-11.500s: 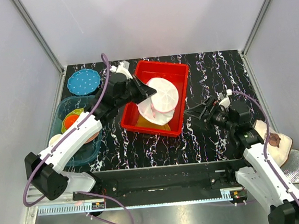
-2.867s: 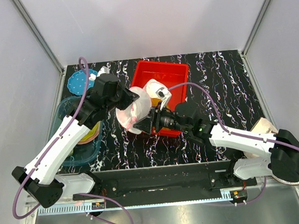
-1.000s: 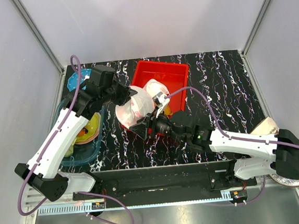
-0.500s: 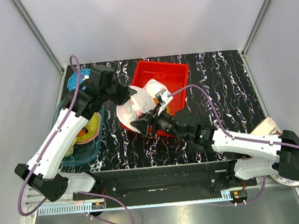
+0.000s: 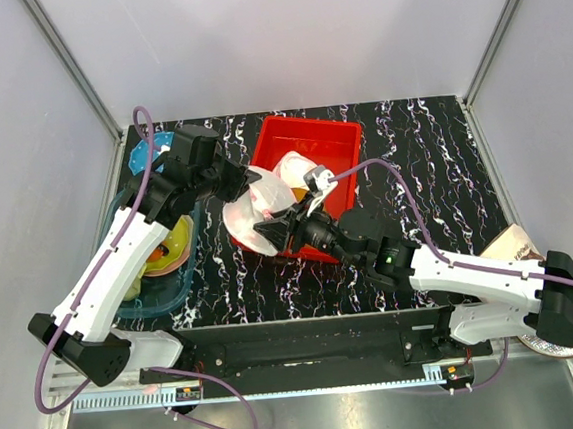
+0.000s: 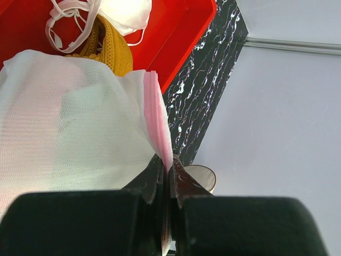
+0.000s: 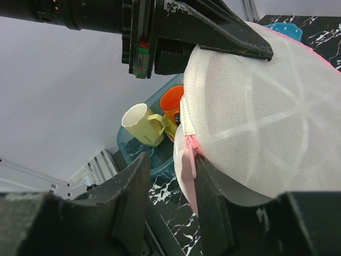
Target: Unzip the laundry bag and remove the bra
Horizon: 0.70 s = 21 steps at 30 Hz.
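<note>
The counter (image 5: 432, 152) is black and stone-like, veined with white; my left arm (image 5: 119, 254) runs up its left side and bends inward at the wrist, while my right arm (image 5: 472, 270) lies low and long across the front, stretched leftward toward the middle. The red bin (image 5: 338, 135), smooth hard plastic with squared corners, sits toward the back of the counter; a clear blue-green tub (image 5: 165, 293) stands to its left, holding crockery. The laundry bag (image 5: 250, 221) is held up between my two wrists, over the bin's near left corner; it is a round, soft pouch of fine white mesh with a woven pink zipper band (image 6: 156, 120) along its rim. My left jaws are pressed together on that band, the fabric pinched flat between them. My right jaws stand a little apart at the bag's other side, their dark fingers (image 7: 133, 186) framing the small pink zipper tab (image 7: 189, 159); it hangs just beside one finger, and I cannot tell whether it touches. The bra (image 6: 58, 80) shows only as a soft pink blush behind the mesh, inside the bag. In the bin lie a knitted mustard cloth (image 6: 109, 48) and a smaller white piece (image 6: 125, 10) with thin looped straps; in the tub, a pale yellow mug (image 7: 141, 124) stands beside an orange bowl (image 7: 171, 109).
</note>
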Available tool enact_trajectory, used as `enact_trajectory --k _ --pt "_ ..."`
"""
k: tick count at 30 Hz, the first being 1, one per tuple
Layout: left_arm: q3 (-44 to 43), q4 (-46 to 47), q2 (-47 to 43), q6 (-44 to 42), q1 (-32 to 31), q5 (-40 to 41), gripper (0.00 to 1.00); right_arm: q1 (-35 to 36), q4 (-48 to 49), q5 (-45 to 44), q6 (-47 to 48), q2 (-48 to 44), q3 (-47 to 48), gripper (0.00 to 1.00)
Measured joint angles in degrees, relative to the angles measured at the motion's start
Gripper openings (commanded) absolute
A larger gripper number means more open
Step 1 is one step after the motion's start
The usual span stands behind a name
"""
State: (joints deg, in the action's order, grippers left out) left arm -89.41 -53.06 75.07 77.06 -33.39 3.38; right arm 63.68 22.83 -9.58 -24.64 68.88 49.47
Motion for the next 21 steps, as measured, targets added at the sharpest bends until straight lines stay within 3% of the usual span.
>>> enact_trajectory --k 6,10,12,21 --pt "0.0 0.0 0.0 0.0 0.3 -0.2 0.00 -0.1 0.1 -0.1 0.2 0.0 0.5 0.28" --pt "0.2 0.1 0.0 0.0 0.7 -0.3 0.00 -0.3 0.1 -0.7 0.2 0.0 0.5 0.06" --pt "0.8 0.3 -0.2 0.0 1.0 -0.5 0.00 -0.5 0.0 -1.0 0.0 0.0 0.5 0.00" --pt "2.7 0.3 -1.5 0.0 3.0 -1.4 0.00 -0.9 0.0 -1.5 -1.8 0.3 0.5 0.00"
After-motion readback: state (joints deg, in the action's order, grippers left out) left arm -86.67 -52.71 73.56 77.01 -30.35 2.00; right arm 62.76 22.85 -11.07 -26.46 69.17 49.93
